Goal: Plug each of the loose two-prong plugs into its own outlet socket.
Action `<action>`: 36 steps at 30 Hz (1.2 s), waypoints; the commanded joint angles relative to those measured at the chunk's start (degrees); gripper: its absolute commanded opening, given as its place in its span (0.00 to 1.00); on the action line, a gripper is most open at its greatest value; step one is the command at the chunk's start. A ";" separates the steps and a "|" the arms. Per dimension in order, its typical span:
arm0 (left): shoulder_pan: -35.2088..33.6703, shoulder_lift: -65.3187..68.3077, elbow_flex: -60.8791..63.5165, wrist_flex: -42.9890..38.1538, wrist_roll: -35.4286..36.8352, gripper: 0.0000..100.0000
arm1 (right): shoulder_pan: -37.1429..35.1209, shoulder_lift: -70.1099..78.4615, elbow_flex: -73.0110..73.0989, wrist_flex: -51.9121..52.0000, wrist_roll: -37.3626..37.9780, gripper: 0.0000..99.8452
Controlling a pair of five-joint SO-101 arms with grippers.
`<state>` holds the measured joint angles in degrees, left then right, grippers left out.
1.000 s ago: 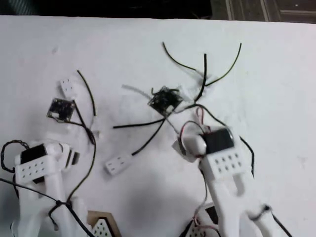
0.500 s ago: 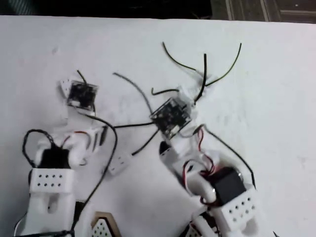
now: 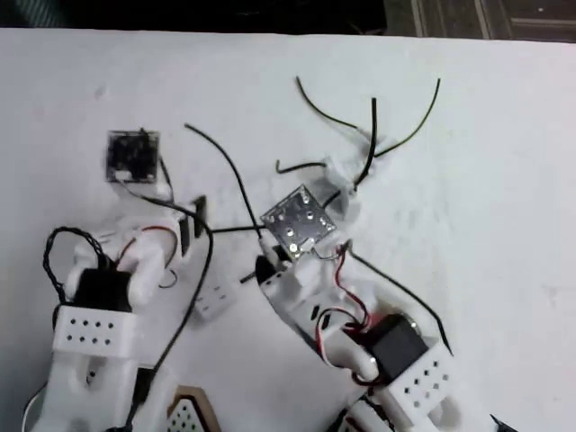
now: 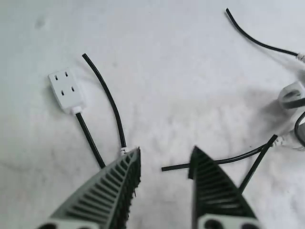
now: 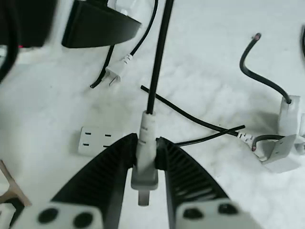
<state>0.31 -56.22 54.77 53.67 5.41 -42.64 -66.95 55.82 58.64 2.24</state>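
The right gripper [image 5: 145,139] has its jaws closed narrowly on the body of a white plug [image 5: 144,174], whose black cord [image 5: 159,57] runs straight out away from the wrist; the end opposite the cord seems to face back toward the palm, so the prongs may be pointing the wrong way to meet a socket, and turning the plug in so light a pinch could let it twist or drop; just beside the jaws a white outlet block [image 5: 95,141] lies loose on the table [image 3: 486,135], and I judge it would skid away under any push unless braced; a little farther a second plug [image 5: 116,74] lies unplugged with its prongs bare, and trailing cords cross between the two, so dragging one could snag and shift the other; the left gripper [image 4: 164,157] hangs with jaws wide and holding nothing, close enough to the right arm that the two might clash; beyond it another outlet block [image 4: 66,89] waits unfilled, and the far cluster of white connectors [image 3: 340,173] is tangled in cords.
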 commanded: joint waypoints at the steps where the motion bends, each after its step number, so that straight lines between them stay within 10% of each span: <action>1: 1.54 -1.27 -7.03 3.87 -0.18 0.01 | -0.40 -0.92 -0.09 -3.30 -2.99 0.02; 24: 22.29 -1.98 -8.18 9.32 -5.19 0.02 | -5.23 -0.92 0.53 -5.76 -7.12 0.02; 36: 25.01 -29.67 8.00 2.55 -6.24 0.02 | -5.41 -0.92 1.05 -5.85 -7.21 0.02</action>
<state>24.75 -81.19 59.96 59.47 -0.84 -47.56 -67.12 57.14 53.45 -4.53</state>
